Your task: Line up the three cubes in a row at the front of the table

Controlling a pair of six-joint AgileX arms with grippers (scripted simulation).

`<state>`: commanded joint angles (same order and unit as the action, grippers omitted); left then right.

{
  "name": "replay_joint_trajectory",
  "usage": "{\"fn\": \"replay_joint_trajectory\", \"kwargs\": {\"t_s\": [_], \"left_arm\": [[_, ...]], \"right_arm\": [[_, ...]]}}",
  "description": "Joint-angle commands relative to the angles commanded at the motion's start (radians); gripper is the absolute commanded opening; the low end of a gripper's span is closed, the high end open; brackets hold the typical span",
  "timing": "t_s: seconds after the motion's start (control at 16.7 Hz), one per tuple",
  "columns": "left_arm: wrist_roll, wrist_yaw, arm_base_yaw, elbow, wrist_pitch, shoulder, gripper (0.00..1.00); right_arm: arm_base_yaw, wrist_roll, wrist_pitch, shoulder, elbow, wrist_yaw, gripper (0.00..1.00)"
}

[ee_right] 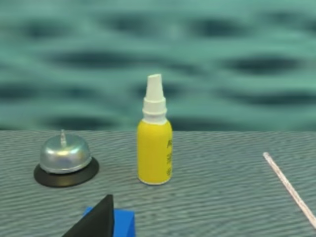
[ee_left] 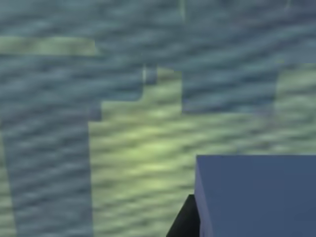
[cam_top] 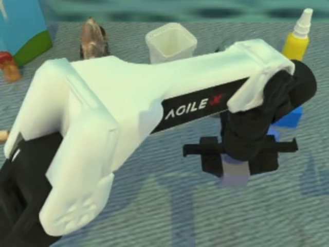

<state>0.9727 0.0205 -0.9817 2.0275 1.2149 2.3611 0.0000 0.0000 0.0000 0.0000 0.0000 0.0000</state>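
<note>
My left arm reaches across the table to the right side. Its gripper (cam_top: 234, 163) is shut on the pale lavender-grey cube (cam_top: 234, 175), which hangs under the black jaws. In the left wrist view that cube (ee_left: 256, 197) fills the corner, one dark finger (ee_left: 184, 223) against its side, above the ribbed table (ee_left: 138, 148). The bright blue cube (cam_top: 291, 117) lies just behind the left wrist, mostly hidden by it. A sliver of blue (cam_top: 273, 135) shows beside the wrist. In the right wrist view one dark finger (ee_right: 98, 219) stands in front of the blue cube (ee_right: 126, 222).
A white square cup (cam_top: 171, 42) and a brown object (cam_top: 93, 38) stand at the back. A yellow dropper bottle (cam_top: 298, 38) is at the back right, with a silver bell (ee_right: 65, 158) beside it. A thin white stick (ee_right: 289, 187) lies nearby. A blue-green box (cam_top: 23, 25) occupies the back left.
</note>
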Motion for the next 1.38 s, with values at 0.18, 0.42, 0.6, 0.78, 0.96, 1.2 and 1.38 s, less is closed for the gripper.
{"fn": "replay_joint_trajectory", "kwargs": {"t_s": [0.18,0.42,0.6,0.78,0.96,1.2,1.38], "left_arm": [[0.0,0.0,0.0,-0.089,-0.109,0.019,0.0],[0.001,0.0,-0.001,-0.114,-0.135,0.026,0.0],[0.001,0.0,-0.001,-0.114,-0.135,0.026,0.15],[0.001,0.0,-0.001,-0.114,-0.135,0.026,0.38],[0.001,0.0,-0.001,-0.114,-0.135,0.026,0.6],[0.001,0.0,-0.001,-0.114,-0.135,0.026,0.9],[0.001,0.0,-0.001,-0.114,-0.135,0.026,1.0]], "right_arm": [[0.0,0.0,0.0,0.0,0.0,0.0,1.0],[0.0,0.0,0.0,0.0,0.0,0.0,1.0],[0.0,0.0,0.0,0.0,0.0,0.0,1.0],[0.0,0.0,0.0,0.0,0.0,0.0,1.0],[0.0,0.0,0.0,0.0,0.0,0.0,1.0],[0.0,0.0,0.0,0.0,0.0,0.0,1.0],[0.0,0.0,0.0,0.0,0.0,0.0,1.0]]}}
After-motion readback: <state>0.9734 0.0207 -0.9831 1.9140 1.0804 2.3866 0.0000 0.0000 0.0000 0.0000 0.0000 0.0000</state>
